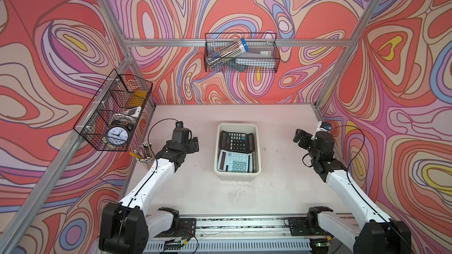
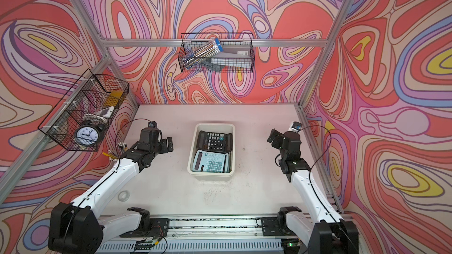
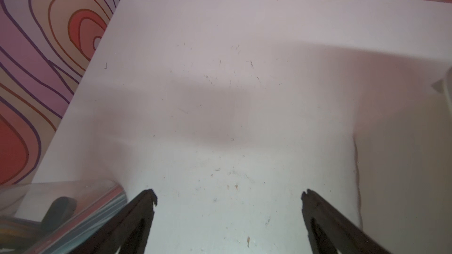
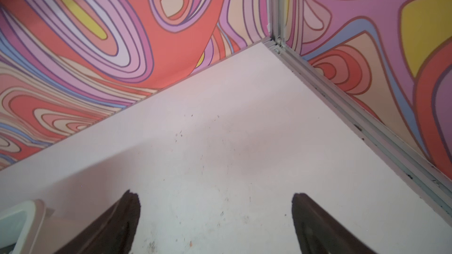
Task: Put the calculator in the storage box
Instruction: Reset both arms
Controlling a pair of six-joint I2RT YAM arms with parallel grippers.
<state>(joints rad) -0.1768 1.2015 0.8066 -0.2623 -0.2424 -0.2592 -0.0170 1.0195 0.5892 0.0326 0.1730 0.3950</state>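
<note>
We see the left gripper and right gripper wide and empty; each wrist view cuts off the storage box beside it.

Robot lab test cell, no question. Aluminium frame boxes in workspace, with loud swirl-print panels for walls. Left arm and right arm, white with black joints, mounted on rail at front of scuffed white desk. Bare circuit board and loose wires beside rail. Props look staged: side wire basket with alarm clock, back wire basket with pencil tube, storage box with black calculator and blue calculator.
</note>
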